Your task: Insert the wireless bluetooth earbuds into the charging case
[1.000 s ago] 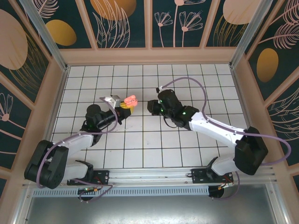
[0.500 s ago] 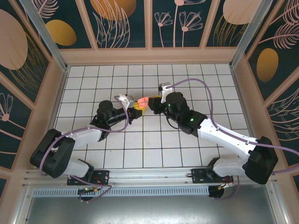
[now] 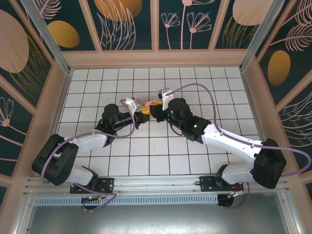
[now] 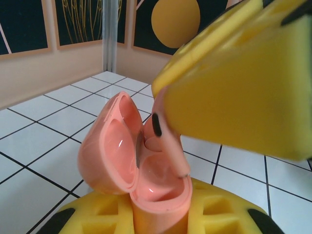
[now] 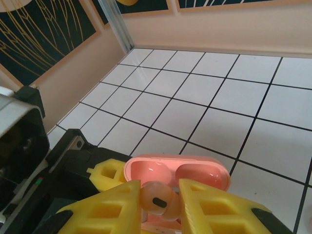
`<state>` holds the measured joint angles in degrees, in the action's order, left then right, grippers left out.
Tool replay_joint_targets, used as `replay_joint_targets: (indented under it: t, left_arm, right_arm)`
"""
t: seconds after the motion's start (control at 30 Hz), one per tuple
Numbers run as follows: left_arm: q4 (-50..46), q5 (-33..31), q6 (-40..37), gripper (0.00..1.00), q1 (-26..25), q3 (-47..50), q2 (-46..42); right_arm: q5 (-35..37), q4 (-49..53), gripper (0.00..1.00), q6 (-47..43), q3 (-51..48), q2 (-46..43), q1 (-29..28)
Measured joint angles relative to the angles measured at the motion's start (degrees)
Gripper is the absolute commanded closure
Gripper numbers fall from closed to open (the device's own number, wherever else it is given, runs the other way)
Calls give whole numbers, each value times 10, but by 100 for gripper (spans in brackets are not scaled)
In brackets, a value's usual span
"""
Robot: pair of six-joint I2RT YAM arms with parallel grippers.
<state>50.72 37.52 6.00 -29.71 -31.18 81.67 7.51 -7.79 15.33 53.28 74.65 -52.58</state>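
Nearest the right wrist camera, the right pincer [image 5: 159,187] is closed to a narrow gap on one pale-pink earbud [image 5: 156,201], its yellow pads pressing the bud from both sides. Just beyond it, the salmon-pink charging case [image 4: 156,190] sits upright, clamped at its base by the closed left pincer [image 4: 158,214], with its hinged lid [image 4: 105,146] swung open. In the left wrist view the earbud's stem points down into the open case and appears partly inside it. Whether the other earbud is already in the case cannot be told. Beyond the pincers lies the white tiled desk [image 3: 146,156], and behind it the patterned back wall [image 5: 234,24].

To seat the bud well, the left pincer should probably hold the case steady while the right pincer lowers the stem straight along its socket. It should keep its pad clear of the lid and let go only once the bud sits flush.

A second ago the two pincers were well apart. Half a second ago they were nearly touching, and now the right pincer has moved over the case.
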Motion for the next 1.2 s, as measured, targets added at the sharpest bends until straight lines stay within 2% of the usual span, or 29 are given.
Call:
replay_joint_targets:
  t: [0.7,1.2]
  left_arm:
    - [-13,0,0,82,-3,-5,0]
    - [-24,0,0,81,-3,-5,-8]
  right_arm:
    - [-11,-14,76,-12,0,12,-1]
    - [6,-19,77,-32,-7,12,-13]
